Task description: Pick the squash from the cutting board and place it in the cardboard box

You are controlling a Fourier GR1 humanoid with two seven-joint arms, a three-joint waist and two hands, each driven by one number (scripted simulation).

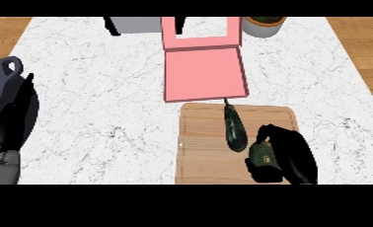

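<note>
While the pink cardboard box (pixel 203 73) lies open on the white marbled bench (pixel 94 97) with nothing visible inside, its raised lid toward the far edge, its near wall sits just beyond the far edge of the cutting board (pixel 207 157). Dark green vegetable (pixel 235 130) rests on the board's right half, long axis near-to-far, thin stem end pointing at the box; bare bench spreads wide to the left. Right hand (pixel 287 154) hovers over the board's right near corner, fingers curled beside the vegetable's near end, holding the squash; left hand (pixel 16 107) rests at the left edge, fingers relaxed.
</note>
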